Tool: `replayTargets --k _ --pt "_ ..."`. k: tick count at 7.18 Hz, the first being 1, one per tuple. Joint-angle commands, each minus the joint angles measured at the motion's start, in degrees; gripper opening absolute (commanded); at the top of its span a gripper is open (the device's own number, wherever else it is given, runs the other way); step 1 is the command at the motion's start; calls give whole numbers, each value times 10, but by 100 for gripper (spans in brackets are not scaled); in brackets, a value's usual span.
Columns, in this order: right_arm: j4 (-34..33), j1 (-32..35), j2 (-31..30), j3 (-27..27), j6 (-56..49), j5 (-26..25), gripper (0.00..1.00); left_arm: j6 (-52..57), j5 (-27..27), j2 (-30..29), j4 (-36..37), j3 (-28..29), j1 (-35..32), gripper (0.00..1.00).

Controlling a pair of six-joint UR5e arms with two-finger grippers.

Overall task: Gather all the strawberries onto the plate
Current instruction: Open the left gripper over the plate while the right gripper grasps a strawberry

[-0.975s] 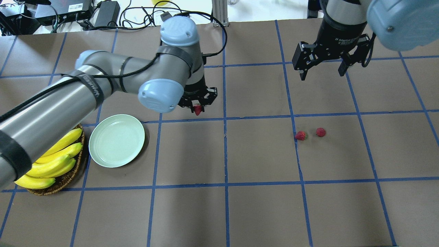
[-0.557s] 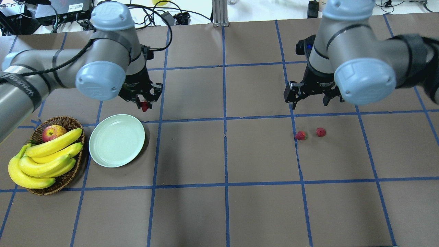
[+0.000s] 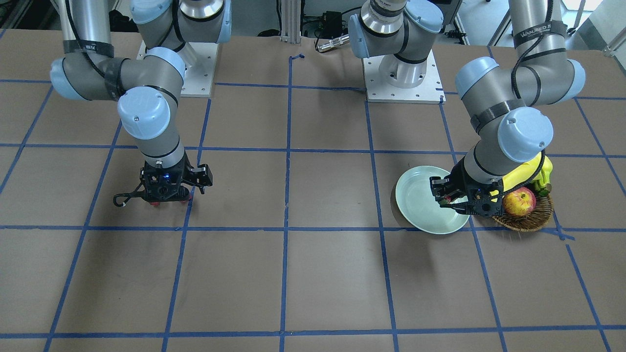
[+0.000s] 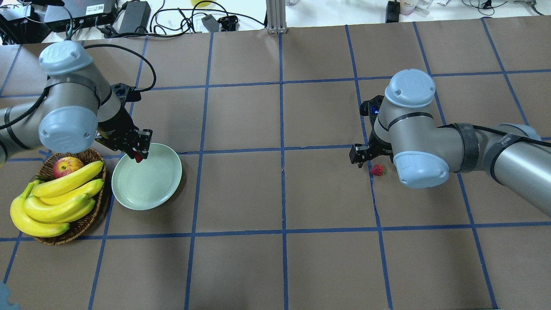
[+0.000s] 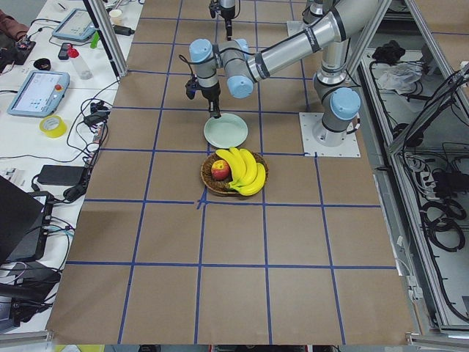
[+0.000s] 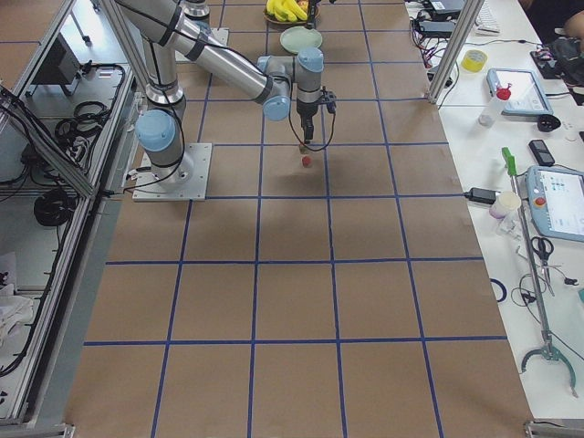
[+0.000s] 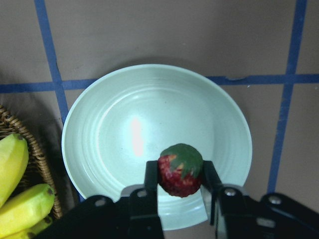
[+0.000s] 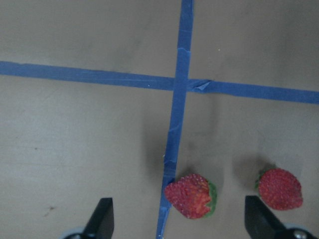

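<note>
Left gripper [image 4: 138,155] hangs over the plate [image 4: 150,185], toward the edge farthest from the robot and on the side nearest the basket [image 4: 73,234]. It is clamped on a strawberry [image 7: 180,170]: both fingers pinch the red body and the green cap faces up toward the wrist camera.

The coming move turns on where that berry sits over the plate. In the wrist view it is inside the rim but off-centre, closer to the flat middle than to the edge on the gripper's side. I judge that letting go here would land it in the plate. A small round fruit dropped off-centre may roll, though, so a short shift toward the centre looks safer. It hangs about a hand's width above the table.

Right gripper [image 8: 182,219] is spread wide and holds nothing, well apart from the plate. A second strawberry [image 8: 190,195] lies between its fingertips, touching the blue tape line [image 8: 179,109]. Its tip points toward one finger and its cap toward the other, so closing would squeeze it end to end. A third strawberry [image 8: 280,188] lies just beside it, close to one fingertip [image 8: 256,214], and closing may nudge it. This arm is the nearer one to both.
</note>
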Motion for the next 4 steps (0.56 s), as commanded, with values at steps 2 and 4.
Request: replayTargets --k 2,4 --pt "-15 -10 28 8 -4 1 71 40 -6 -11 81 -46 14 11" --pt "-14 -10 30 6 -1 0 50 40 -2 -12 81 -46 14 60"
